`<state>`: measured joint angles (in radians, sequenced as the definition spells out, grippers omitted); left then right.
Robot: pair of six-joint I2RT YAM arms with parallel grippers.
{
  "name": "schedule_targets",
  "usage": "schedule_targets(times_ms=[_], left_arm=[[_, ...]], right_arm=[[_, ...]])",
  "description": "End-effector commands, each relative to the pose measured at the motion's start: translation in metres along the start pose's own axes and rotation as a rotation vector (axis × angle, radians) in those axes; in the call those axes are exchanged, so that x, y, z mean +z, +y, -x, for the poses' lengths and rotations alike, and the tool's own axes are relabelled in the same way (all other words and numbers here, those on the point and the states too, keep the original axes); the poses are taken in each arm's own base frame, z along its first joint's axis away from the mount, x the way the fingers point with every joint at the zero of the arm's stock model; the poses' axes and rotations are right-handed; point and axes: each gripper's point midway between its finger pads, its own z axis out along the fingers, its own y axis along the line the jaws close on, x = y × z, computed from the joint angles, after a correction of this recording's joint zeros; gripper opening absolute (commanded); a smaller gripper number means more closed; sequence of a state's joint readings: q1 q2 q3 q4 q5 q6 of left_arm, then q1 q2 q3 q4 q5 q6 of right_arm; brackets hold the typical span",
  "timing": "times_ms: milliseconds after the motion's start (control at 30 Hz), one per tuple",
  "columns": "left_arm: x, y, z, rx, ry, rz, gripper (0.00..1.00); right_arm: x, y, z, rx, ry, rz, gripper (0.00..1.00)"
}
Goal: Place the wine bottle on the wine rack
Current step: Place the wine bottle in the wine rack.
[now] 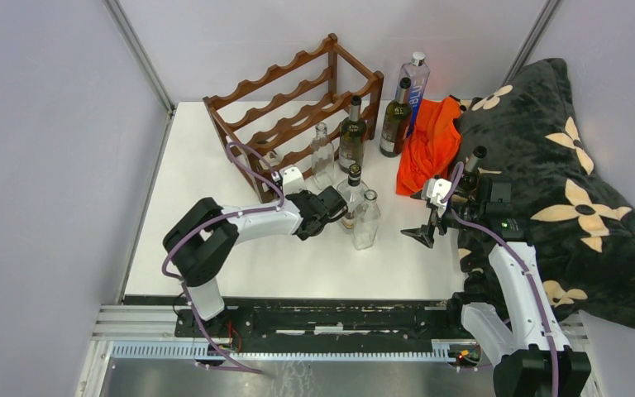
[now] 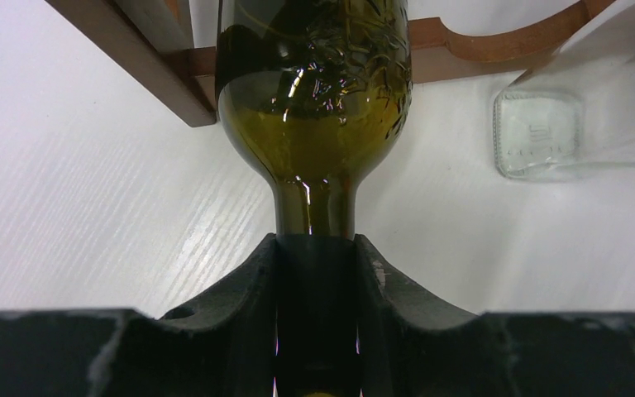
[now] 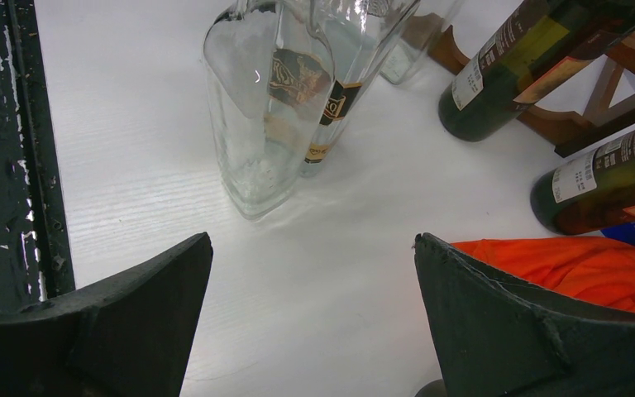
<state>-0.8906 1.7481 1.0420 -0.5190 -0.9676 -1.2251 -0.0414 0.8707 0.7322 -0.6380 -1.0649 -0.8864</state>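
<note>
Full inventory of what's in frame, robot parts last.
wine rack: 1, reddish-brown wood, back left of the table
wine bottle: 1, olive-tinted glass, tilted at the rack's front, neck in the left gripper
dark bottles: 3, dark glass, two upright right of the rack, one by the blanket
clear bottles: 3, colourless, one in front of the rack, two mid-table
tall bottle: 1, bluish with silver cap, back edge
cloth: 1, orange, right of the bottles
blanket: 1, black with cream flowers, right side
table: 1, white
left gripper: 1, black, shut on the wine bottle's neck
right gripper: 1, black, open, over bare table near the cloth
</note>
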Motion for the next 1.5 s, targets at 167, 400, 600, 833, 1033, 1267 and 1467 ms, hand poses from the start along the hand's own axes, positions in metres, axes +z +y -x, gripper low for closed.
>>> schedule_targets(times_ms=[167, 400, 600, 833, 1033, 1267, 1467], left_arm=[[0.007, -0.002, 0.031, -0.175, -0.083, 0.088, 0.39], [0.004, -0.001, 0.039, -0.192, -0.077, 0.077, 0.58], [-0.009, 0.002, 0.03, -0.193, -0.034, 0.04, 0.7], [-0.036, -0.01, 0.026, -0.198, 0.0, -0.034, 0.73], [-0.034, -0.011, 0.019, -0.192, 0.004, -0.024, 0.69], [-0.025, -0.016, 0.018, -0.155, -0.016, 0.01, 0.6], [-0.023, -0.02, 0.022, -0.135, -0.031, 0.015, 0.44]], right_arm=[[-0.001, 0.0, 0.008, -0.023, -0.033, 0.01, 0.98], [-0.001, 0.001, 0.009, -0.025, -0.033, 0.014, 0.98], [-0.001, 0.001, 0.009, -0.025, -0.034, 0.014, 0.98], [-0.001, 0.001, 0.01, -0.027, -0.036, 0.014, 0.98], [-0.001, 0.002, 0.01, -0.027, -0.036, 0.014, 0.98], [-0.002, 0.002, 0.011, -0.031, -0.036, 0.014, 0.98], [-0.001, 0.002, 0.01, -0.029, -0.035, 0.016, 0.98]])
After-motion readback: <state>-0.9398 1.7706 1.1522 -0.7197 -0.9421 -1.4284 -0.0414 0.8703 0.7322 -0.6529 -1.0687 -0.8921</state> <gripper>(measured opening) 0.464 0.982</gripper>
